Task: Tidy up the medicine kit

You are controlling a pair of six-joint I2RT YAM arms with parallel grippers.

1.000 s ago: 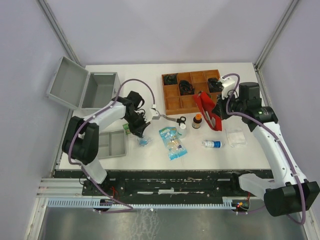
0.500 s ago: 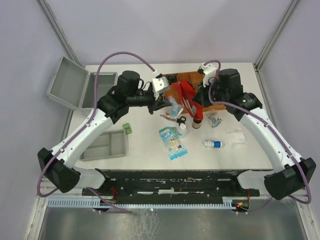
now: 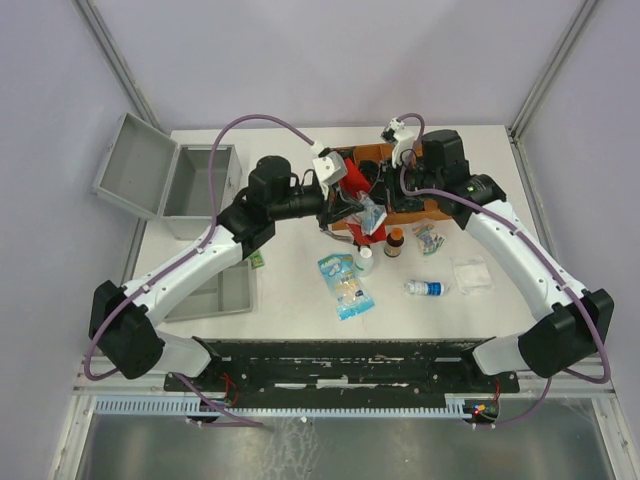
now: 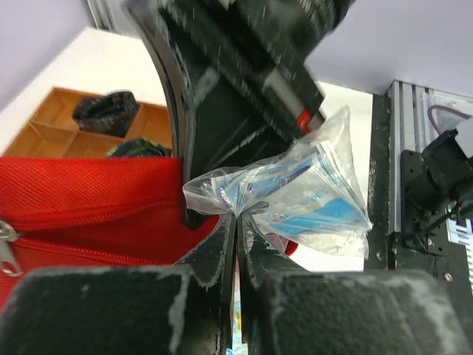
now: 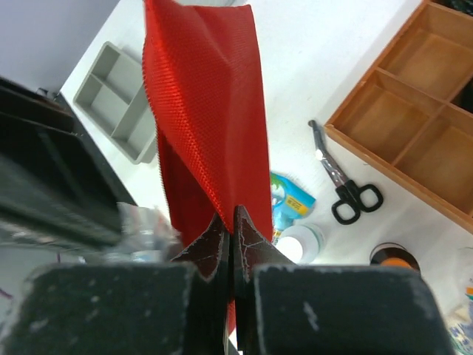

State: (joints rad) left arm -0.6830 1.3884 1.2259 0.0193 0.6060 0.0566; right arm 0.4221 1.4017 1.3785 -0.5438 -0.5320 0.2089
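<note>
Left gripper (image 3: 352,208), medicine kit (image 3: 137,166) well apart

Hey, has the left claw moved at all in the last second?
Yes. The left claw went right and away from the bases, from beside the grey insert tray to the wooden tray, shut on a clear packet.

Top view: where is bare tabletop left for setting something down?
Near edge, between the grey tray and the blue packet; right front corner, by the clear bottle and white pad. Crowded around the red pouch, scissors and brown bottle.
</note>
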